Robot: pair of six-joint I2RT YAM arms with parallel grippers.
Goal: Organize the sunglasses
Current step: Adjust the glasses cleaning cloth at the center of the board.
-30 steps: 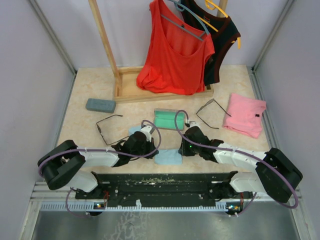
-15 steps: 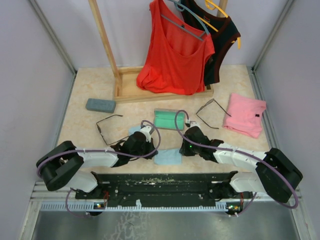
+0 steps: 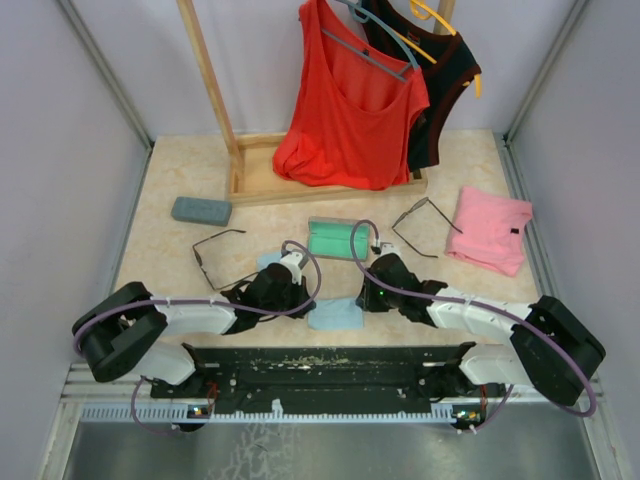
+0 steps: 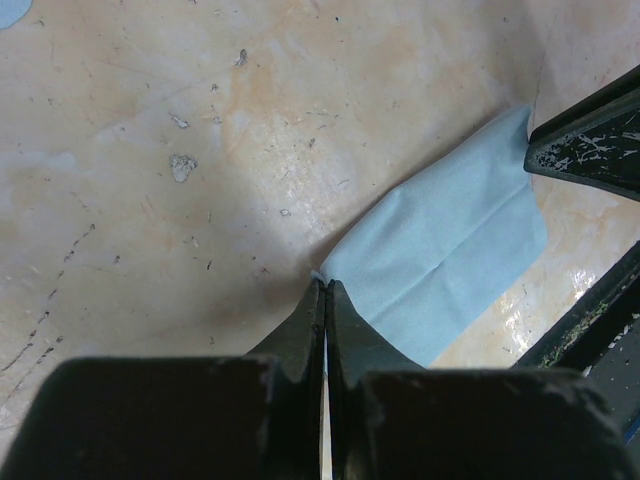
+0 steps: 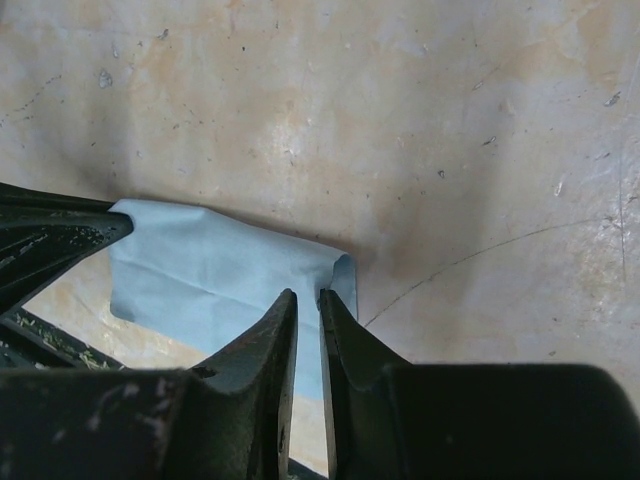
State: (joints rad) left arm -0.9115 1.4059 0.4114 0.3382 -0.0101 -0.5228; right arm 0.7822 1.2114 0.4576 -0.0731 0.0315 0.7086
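Two pairs of sunglasses lie on the table, one at the left (image 3: pixel 219 256) and one at the right (image 3: pixel 424 226); neither gripper is near them. Both grippers are low at a light blue wiping cloth (image 3: pixel 335 315) by the near edge. My left gripper (image 4: pixel 325 285) is shut, pinching the cloth (image 4: pixel 440 260) at one corner. My right gripper (image 5: pixel 308 297) stands over the opposite corner of the cloth (image 5: pixel 210 275). Its jaws are a narrow gap apart, cloth shows through the gap, and the curled edge touches one fingertip.
A grey glasses case (image 3: pixel 200 210) lies at the back left and a green open case (image 3: pixel 337 240) in the middle. A second blue cloth (image 3: pixel 267 262) peeks out behind the left wrist. A pink cloth (image 3: pixel 490 232) lies right. The wooden rack base (image 3: pixel 262 180) carries hanging tops.
The right wrist has not moved. Everything else stays where it was.
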